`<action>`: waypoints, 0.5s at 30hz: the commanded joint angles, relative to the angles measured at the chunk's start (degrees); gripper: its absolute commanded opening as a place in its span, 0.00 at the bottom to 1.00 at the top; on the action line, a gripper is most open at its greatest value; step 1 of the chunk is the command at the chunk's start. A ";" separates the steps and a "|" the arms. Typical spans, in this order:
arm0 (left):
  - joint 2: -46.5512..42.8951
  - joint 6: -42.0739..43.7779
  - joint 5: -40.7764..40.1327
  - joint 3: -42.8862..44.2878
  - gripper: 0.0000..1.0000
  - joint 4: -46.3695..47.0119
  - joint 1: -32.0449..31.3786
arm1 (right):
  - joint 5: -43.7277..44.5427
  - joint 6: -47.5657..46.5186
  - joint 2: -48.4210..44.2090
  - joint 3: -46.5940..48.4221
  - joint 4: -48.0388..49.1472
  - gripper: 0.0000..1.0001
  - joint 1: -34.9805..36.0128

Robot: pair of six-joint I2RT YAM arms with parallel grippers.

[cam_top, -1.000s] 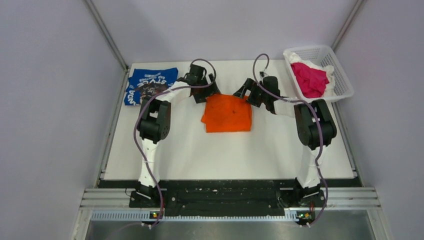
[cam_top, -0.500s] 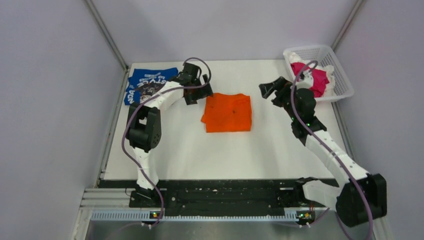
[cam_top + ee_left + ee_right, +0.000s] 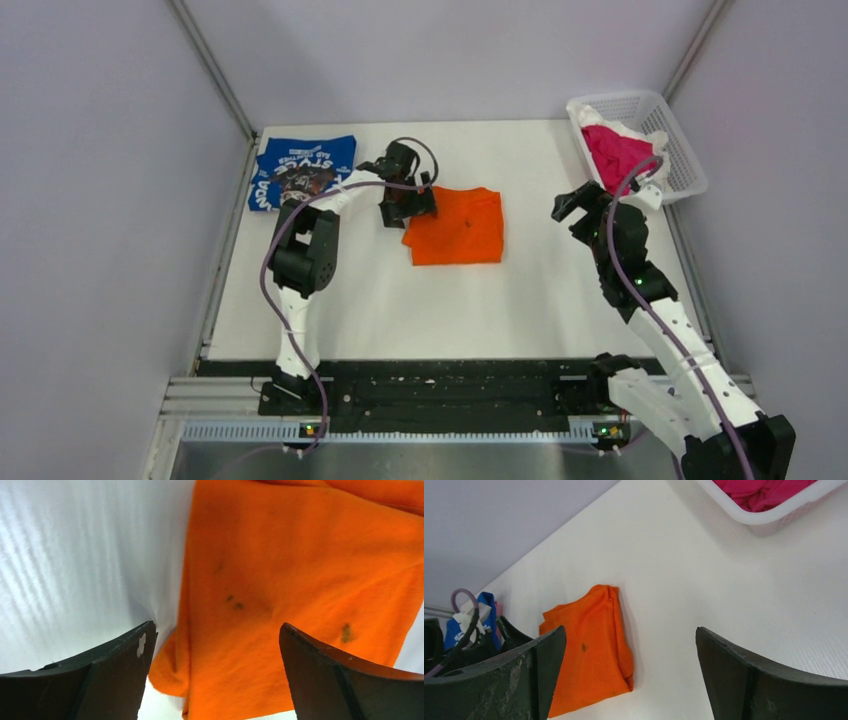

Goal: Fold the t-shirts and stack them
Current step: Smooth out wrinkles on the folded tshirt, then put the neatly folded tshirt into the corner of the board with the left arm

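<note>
Your left gripper had its jaws spread wide with nothing clamped between them. One finger was over bare white table and the other over cloth, straddling the left edge of the folded bright orange cotton t-shirt. You could not tell from the wrist view whether the fingertips touched the fabric. Your right gripper was likewise parted and empty, raised above the tabletop between the orange shirt and the white plastic mesh basket. It was near the basket and well apart from the shirt. The orange shirt lay as a rough square near the middle of the white table, a few small dark specks on its top face and its right edge thick with folded layers. The royal blue t-shirt with white lettering and a dark printed graphic sat folded flat at the far left corner, apart from the orange one and not stacked with it. A crumpled magenta cloth and white cloth lay in the basket at the far right corner.
</note>
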 commanded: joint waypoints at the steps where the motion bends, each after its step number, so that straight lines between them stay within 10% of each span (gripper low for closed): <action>1: 3.52 0.30 3.13 2.91 0.93 -0.26 -0.74 | 2.00 -0.03 0.58 -0.78 -3.14 0.99 -0.30; 15: 11.66 -1.79 -12.36 12.90 0.53 -8.92 -7.81 | -1.35 -1.48 0.59 -4.26 2.02 0.99 -1.67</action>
